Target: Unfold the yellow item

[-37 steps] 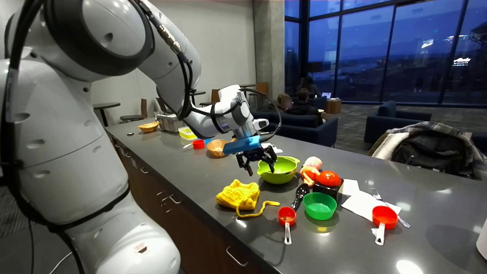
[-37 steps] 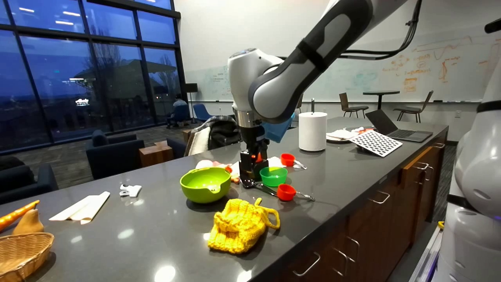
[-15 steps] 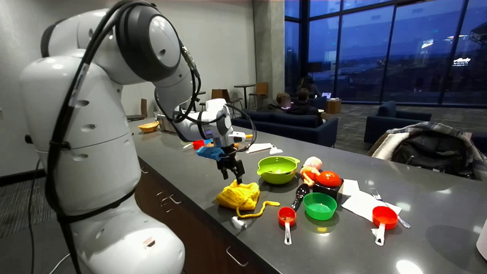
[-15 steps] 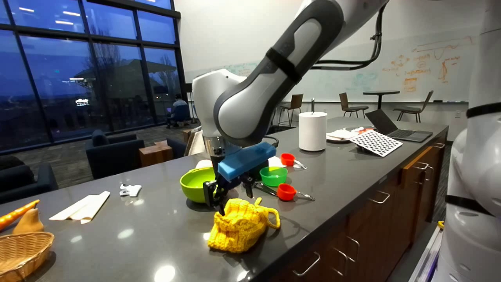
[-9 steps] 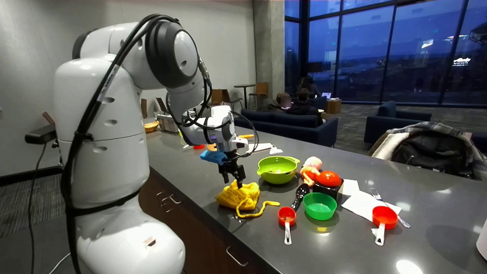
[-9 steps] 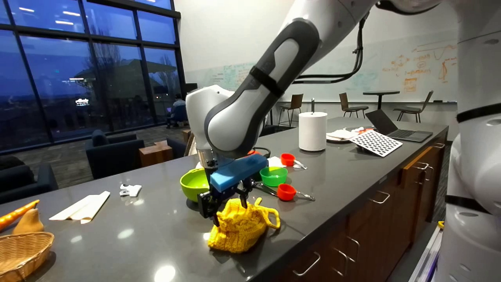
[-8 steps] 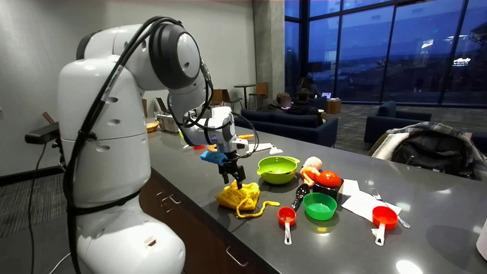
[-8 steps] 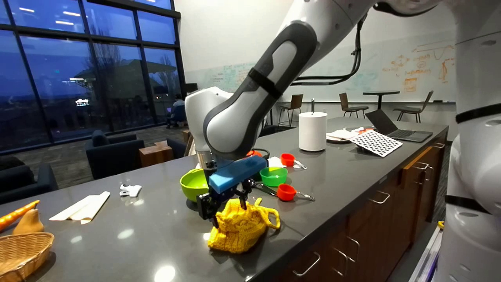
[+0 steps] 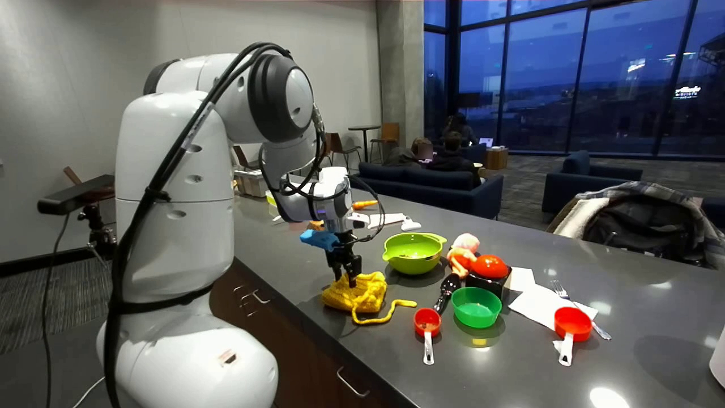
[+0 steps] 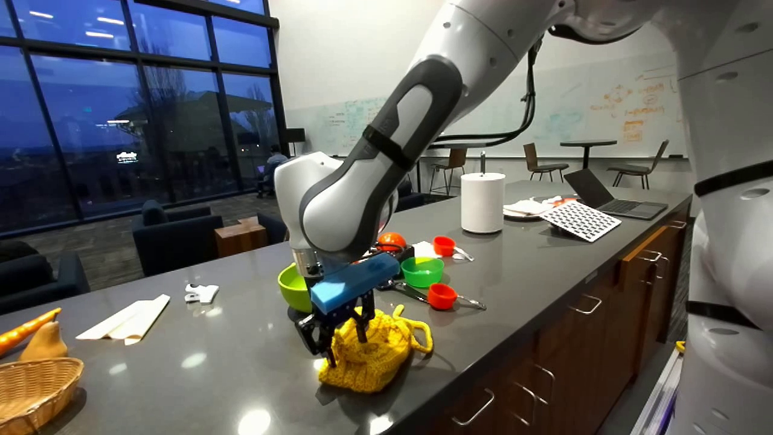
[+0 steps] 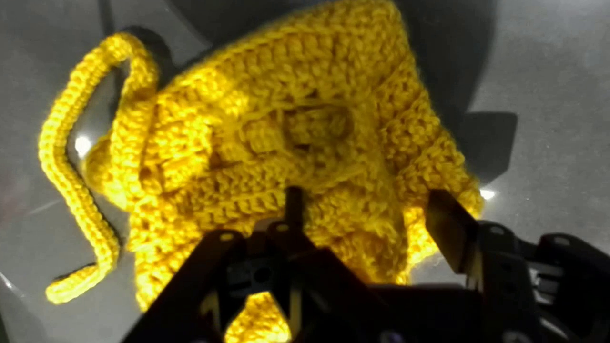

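The yellow item is a wrinkled, knitted cloth with a long cord. It lies bunched up on the grey counter and shows in both exterior views. In the wrist view the yellow item fills the middle, with its cord looped at the left. My gripper points down over it and is open, with a wide gap between the fingertips. In the wrist view the gripper has one finger over the middle of the cloth and the other near its right edge. Cloth lies between them. I cannot tell how firmly the tips touch it.
A lime-green bowl stands just behind the cloth. A red measuring cup, a black spoon and a green cup lie beside it. The counter's edge runs close to the cloth. A wicker basket stands farther off.
My gripper has come from beside the bowl and black spoon to the yellow item and moved down onto it, starting to close lately. The cloth's top looks slightly pressed down.
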Available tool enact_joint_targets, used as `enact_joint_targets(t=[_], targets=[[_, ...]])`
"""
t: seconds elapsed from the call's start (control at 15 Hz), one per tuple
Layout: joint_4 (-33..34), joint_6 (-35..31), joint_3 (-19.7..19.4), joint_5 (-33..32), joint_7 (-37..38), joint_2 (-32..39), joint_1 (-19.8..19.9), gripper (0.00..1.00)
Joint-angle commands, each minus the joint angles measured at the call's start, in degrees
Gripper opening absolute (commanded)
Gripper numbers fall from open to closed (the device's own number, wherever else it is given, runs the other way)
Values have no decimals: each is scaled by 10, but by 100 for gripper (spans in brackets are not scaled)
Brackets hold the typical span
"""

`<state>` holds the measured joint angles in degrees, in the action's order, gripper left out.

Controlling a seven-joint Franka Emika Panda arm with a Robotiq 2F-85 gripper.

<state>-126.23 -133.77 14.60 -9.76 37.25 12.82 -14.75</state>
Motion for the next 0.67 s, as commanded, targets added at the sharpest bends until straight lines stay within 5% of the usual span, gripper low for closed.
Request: enact_joint_targets(t=[0.0,0.33,0.6], targets=[[10,-5,-14,13,-6,9,-19,37],[14,-1,-17,9,-5,10,-28,1],[23,18,-17,-13,4,1,-44,1]])
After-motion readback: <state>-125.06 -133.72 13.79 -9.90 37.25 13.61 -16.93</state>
